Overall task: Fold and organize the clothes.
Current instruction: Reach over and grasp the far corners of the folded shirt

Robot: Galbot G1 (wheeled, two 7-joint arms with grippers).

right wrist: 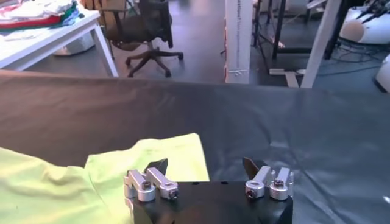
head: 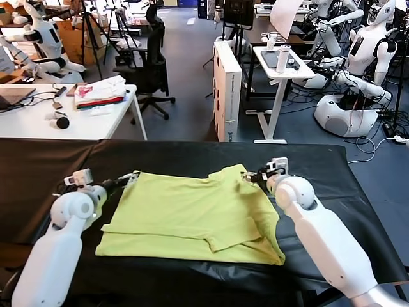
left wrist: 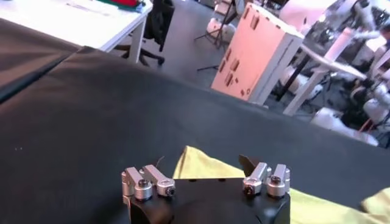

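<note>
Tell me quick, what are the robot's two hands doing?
Left gripper: open, holding nothing, at the far left corner of the T-shirt.
Right gripper: open, holding nothing, at the shirt's far right corner.

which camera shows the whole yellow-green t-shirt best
The head view: the T-shirt lies spread on the black table, every edge visible, between the open left gripper and open right gripper. Each wrist view catches only a far corner of it.
</note>
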